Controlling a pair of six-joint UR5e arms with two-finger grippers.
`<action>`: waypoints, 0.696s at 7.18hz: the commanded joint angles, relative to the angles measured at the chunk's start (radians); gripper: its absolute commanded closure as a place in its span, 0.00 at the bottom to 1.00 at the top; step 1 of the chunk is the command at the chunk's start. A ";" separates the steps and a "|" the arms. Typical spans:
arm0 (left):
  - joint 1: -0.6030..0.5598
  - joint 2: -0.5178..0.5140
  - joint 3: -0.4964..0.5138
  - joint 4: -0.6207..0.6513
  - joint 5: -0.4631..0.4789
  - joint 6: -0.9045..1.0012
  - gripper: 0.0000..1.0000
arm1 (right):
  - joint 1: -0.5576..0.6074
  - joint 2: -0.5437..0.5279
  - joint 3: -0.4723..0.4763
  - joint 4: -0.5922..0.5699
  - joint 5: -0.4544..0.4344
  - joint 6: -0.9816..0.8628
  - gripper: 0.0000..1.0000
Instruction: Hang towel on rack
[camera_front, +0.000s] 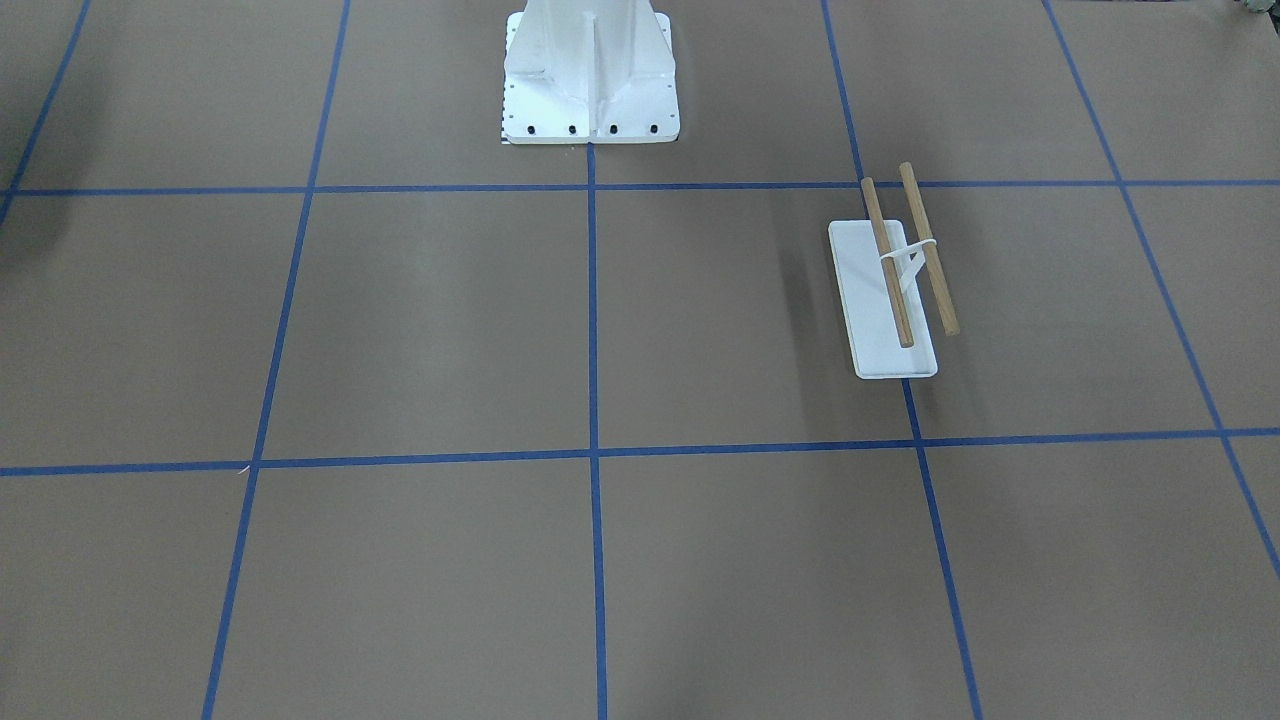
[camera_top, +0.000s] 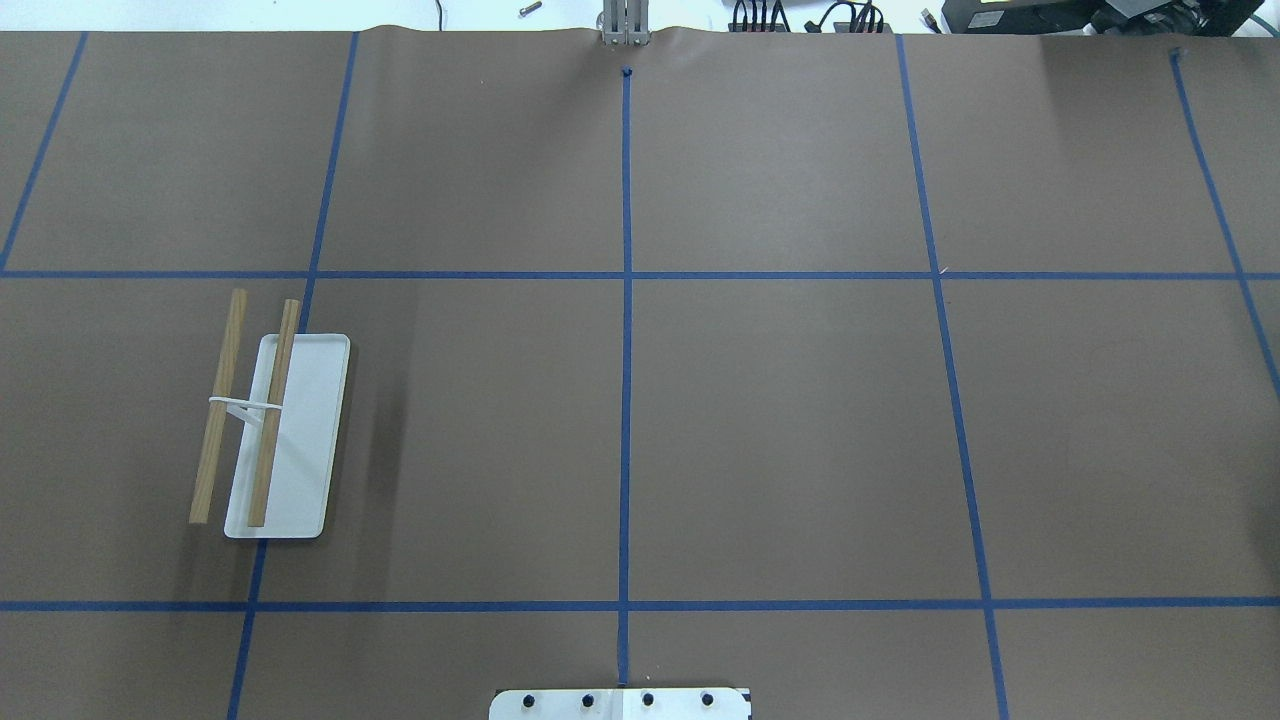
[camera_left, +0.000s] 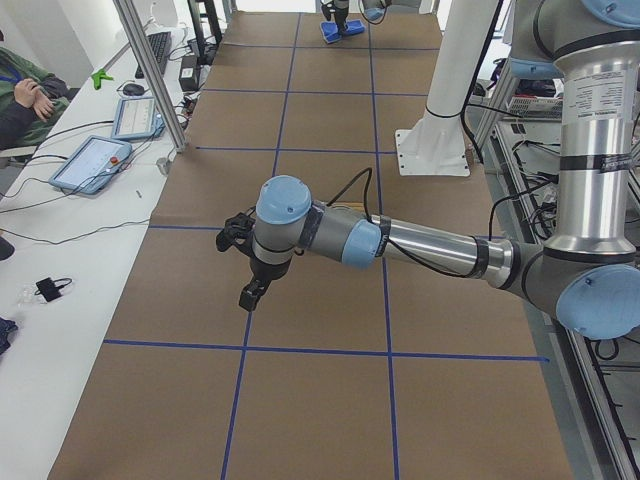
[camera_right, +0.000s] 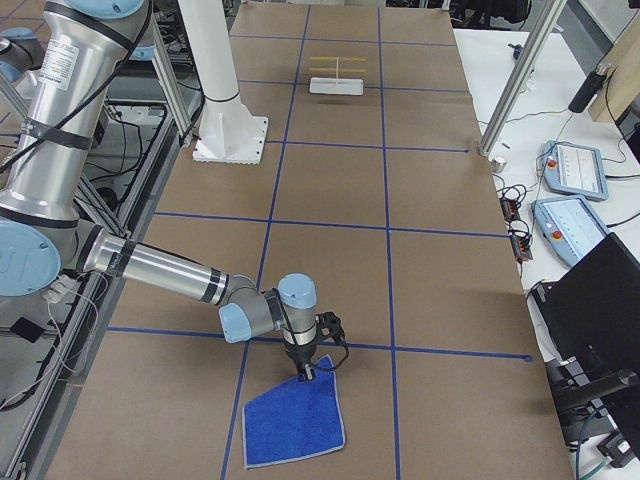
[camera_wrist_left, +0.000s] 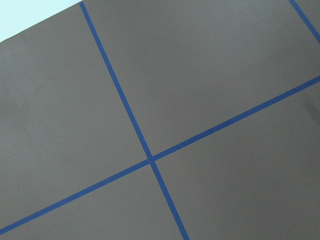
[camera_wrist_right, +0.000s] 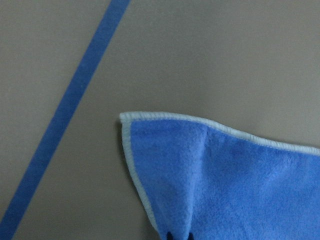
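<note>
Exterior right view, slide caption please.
Right gripper pinches a corner of the blue towel; rack far down the table.

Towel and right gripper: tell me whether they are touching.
Touching. In the right wrist view the towel puckers into a ridge that runs down between the dark fingers of the right gripper; the exterior right view agrees.

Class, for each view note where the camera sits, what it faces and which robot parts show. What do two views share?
Front-facing: across the brown table, facing white bolted pedestal and wooden two-dowel rack; no arms.
Overhead: behind robot, looking down; shares rack, pedestal; no arms.
Exterior left: left end; left arm, left gripper.
Exterior right: right end; right gripper pinching royal-blue towel.
Left wrist: table, blue tape.
Right wrist: towel corner.
</note>
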 joint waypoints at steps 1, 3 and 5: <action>0.000 0.000 0.003 0.000 0.000 0.002 0.02 | 0.038 0.008 0.052 -0.006 0.057 -0.008 1.00; 0.000 0.001 0.003 0.000 0.000 0.003 0.02 | 0.134 0.041 0.118 -0.010 0.178 -0.008 1.00; 0.000 0.001 -0.003 0.000 0.000 0.003 0.02 | 0.146 0.174 0.150 -0.033 0.265 -0.001 1.00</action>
